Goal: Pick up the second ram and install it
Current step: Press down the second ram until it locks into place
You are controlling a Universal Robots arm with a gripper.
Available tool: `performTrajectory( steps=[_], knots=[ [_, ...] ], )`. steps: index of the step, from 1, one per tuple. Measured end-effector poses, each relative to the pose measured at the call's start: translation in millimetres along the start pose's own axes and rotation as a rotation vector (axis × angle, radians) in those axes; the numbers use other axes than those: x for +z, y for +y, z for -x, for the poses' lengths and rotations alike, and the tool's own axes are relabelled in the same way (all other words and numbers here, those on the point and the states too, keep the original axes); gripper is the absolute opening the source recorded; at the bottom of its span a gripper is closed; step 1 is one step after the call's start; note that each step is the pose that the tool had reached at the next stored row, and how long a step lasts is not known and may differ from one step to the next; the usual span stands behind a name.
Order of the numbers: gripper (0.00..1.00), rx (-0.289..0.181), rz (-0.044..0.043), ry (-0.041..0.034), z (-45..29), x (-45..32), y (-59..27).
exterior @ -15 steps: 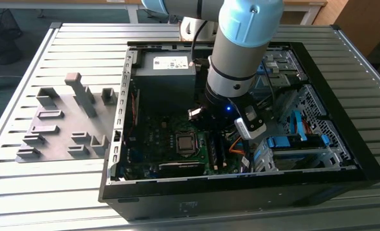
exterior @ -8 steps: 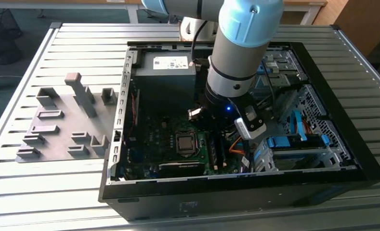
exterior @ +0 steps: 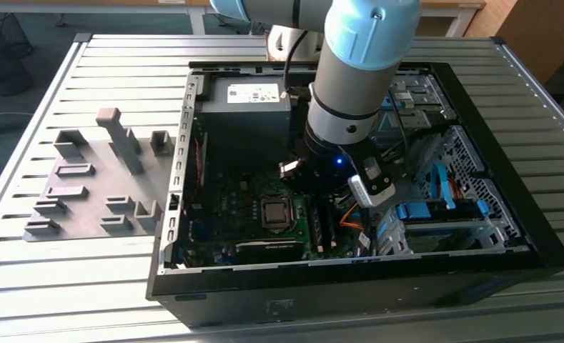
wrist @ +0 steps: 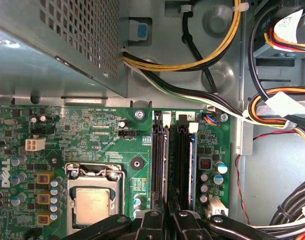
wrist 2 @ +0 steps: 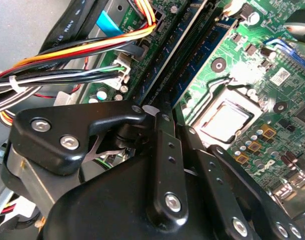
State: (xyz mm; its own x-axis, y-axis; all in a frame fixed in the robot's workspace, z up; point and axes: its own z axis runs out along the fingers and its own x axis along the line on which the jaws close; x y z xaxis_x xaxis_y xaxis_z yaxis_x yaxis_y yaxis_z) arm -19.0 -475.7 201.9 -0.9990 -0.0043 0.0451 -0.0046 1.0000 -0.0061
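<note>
On the slatted table [exterior: 101,300], an open computer case [exterior: 510,179] holds the motherboard [wrist: 97,125]. At the board's three o'clock edge in the first wrist view, the gripper [wrist: 167,220] sits over the memory slots, closed on the second ram [wrist: 181,165] standing in its slot.

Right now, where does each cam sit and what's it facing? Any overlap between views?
Exterior view: off the arm, above the bench, angled down into the open PC case; the arm reaches into it over the motherboard.
First wrist view: on the wrist, facing down onto the motherboard, CPU socket and memory slots; black gripper linkage at the edge.
Second wrist view: on the wrist, oblique along the memory slots; gripper linkage in the foreground.
Shared: both wrist views show the CPU socket, memory slots and linkage.
</note>
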Motion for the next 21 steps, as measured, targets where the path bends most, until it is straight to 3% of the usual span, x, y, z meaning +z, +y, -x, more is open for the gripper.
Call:
performTrajectory(
  steps=[6, 7, 13, 21],
  knots=[
    [0.15, 0.0, 0.0011, -0.0003, 0.1, 0.7, 0.2],
    [0.21, 0.0, 0.0008, -0.0002, 0.1, 0.6, 0.1],
    [0.21, 0.0, -0.0001, 0.0, 0.0, 0.2, 0.0],
    [0.21, 0.0, 0.0001, 0.0, -0.9, -18.9, -0.1]
  ],
)
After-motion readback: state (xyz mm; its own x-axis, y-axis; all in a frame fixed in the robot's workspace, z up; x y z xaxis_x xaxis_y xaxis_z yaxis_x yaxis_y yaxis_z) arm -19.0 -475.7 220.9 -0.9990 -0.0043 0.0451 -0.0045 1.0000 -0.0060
